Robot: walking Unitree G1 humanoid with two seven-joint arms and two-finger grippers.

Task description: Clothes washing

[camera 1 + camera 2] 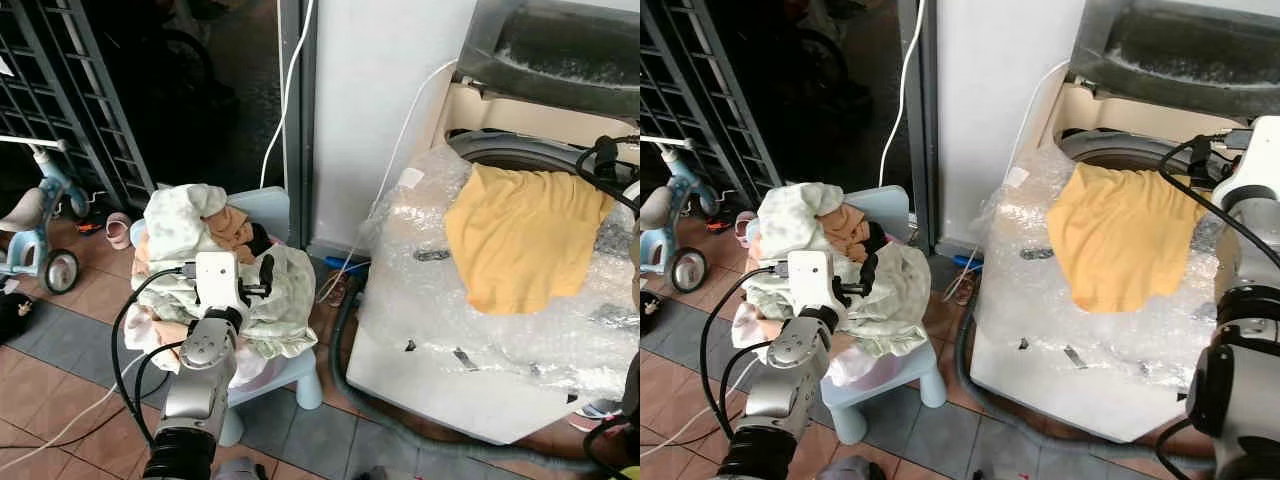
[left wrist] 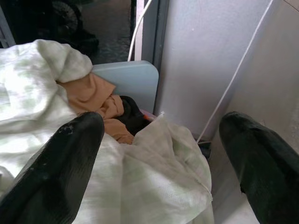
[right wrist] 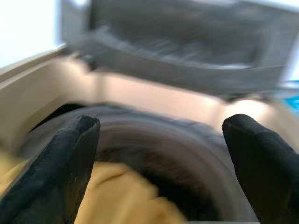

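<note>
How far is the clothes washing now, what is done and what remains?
Partly done: one yellow garment hangs over the washing machine rim, only half inside. In hand: nothing; the right gripper is open above the drum, and the left gripper is open over the clothes pile on the small chair. The pile remains.

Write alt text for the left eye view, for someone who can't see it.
A yellow shirt hangs over the rim of an open top-loading washing machine wrapped in bubble wrap. To its left, the robot's left hand, fingers open, reaches over a pile of pale green and orange laundry on a small light-blue chair.
</note>
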